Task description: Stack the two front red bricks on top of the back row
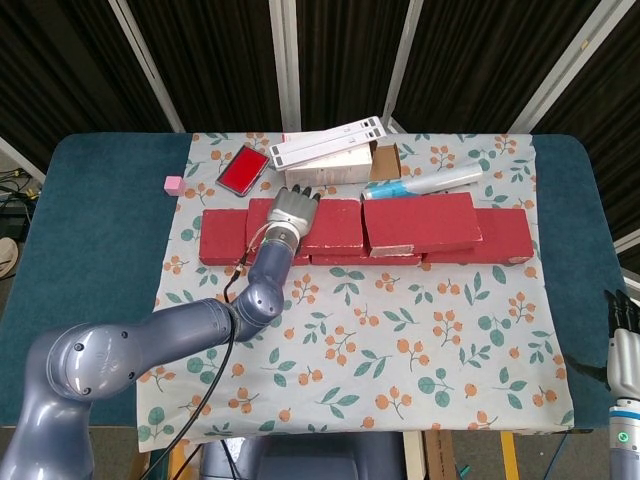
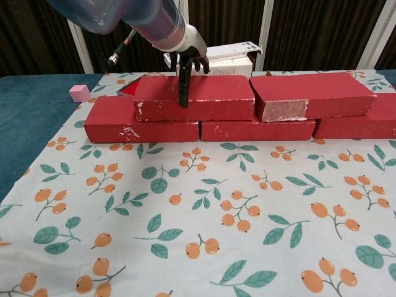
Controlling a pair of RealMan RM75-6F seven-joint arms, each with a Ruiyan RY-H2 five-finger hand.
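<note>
Head view: the right hand (image 1: 625,340) is cut off at the frame edge, its fingers' spread unreadable. The left hand (image 1: 291,212) lies over the upper left brick (image 1: 325,226), hiding part of it.

Chest view: one finger points down in front of that brick, which lies on the back row (image 2: 142,125), beside the second upper brick (image 2: 309,96). Leaf-patterned cloth (image 2: 204,235) covers the worktop; dark curtains stand behind.

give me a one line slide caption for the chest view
Left hand is over the left upper red brick, which sits beside the right upper brick on the bottom row.

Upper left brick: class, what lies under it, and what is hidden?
The upper left brick rests across two bottom-row bricks. The left hand is over it; their covered tops are hidden.
</note>
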